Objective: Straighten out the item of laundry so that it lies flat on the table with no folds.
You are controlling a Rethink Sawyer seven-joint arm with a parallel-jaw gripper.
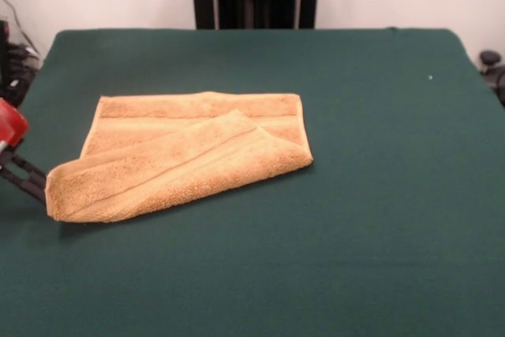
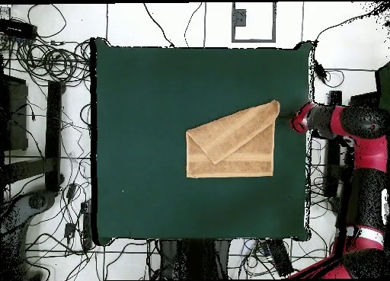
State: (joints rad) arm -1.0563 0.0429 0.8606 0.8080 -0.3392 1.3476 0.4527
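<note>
Gripper [image 1: 31,179] is sitting at the folded towel's [image 1: 189,155] near-left corner — I'm reading it as pinching that corner, though I cannot tell for certain — flap running diagonally rightward.

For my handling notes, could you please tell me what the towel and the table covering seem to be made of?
The towel looks like golden-tan terry cloth: a nubby, matte looped pile with flatter woven bands running across it. The table seems covered in plain dark green cloth, possibly felt: smooth, matte, with no shine or visible weave.
</note>
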